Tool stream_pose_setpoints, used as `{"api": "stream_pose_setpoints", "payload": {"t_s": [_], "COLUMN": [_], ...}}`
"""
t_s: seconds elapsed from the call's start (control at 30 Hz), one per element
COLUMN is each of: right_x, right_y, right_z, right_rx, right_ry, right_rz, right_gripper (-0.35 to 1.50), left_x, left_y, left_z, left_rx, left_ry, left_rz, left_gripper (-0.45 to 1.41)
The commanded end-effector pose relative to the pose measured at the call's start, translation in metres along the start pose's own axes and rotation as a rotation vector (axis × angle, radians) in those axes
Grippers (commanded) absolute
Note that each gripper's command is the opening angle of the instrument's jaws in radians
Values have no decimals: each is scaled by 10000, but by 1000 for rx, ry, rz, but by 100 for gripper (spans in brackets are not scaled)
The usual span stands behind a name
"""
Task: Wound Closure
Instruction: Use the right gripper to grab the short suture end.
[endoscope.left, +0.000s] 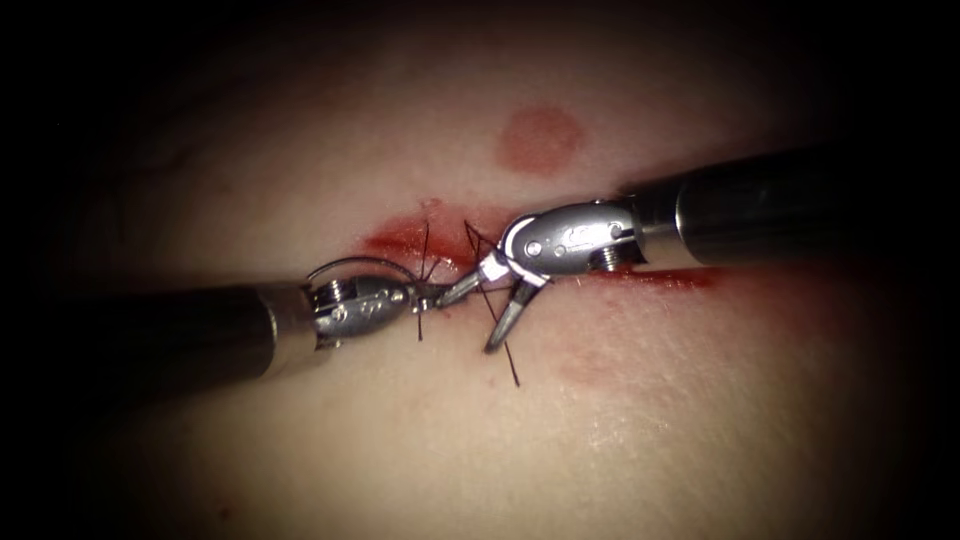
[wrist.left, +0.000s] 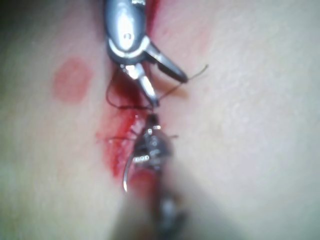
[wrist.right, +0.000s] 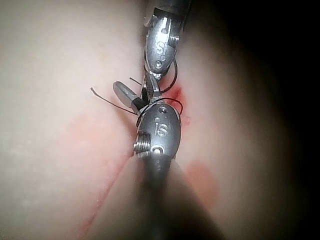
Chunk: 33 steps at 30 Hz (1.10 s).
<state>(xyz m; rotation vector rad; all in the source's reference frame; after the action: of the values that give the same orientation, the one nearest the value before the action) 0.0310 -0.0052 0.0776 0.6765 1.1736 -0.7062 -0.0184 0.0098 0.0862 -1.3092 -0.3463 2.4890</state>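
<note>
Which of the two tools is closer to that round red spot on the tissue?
Right. The right tool, jaws open, sits just below and slightly left of the round red spot. The left tool lies farther off, lower and more to the left, along the cut.

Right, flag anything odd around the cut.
Red fluid is smeared along the cut, and a round red mark sits on the tissue. The left tool holds the needle near one end, clear of the tissue, arcing back over its wrist. The right tool, open, holds nothing; thread ends stand loose.

Endoscope view dim, dark vignette — wrist views blurred, near shafts defocused.
</note>
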Motion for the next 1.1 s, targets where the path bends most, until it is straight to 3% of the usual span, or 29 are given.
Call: {"api": "stream_pose_setpoints", "payload": {"t_s": [0.03,0.23,0.6,0.9,1.1], "right_x": [-2,4,5,7,3], "right_y": [4,20,11,1,-14], "right_z": [5,-7,-3,-25,-9], "right_rx": [9,44,158,197,204], "right_ry": [-8,-44,-90,-115,-132], "right_rz": [-2,7,-48,-47,-60], "right_gripper": [71,71,69,67,67], "left_x": [-2,0,4,14,20], "left_y": [2,7,7,9,14], "left_z": [8,7,2,3,0], "left_rx": [-3,-4,-9,-9,-11], "left_ry": [1,1,3,1,1], "left_rz": [-2,-2,-6,-9,-6], "left_gripper": [-45,-45,-45,-45,-45]}}
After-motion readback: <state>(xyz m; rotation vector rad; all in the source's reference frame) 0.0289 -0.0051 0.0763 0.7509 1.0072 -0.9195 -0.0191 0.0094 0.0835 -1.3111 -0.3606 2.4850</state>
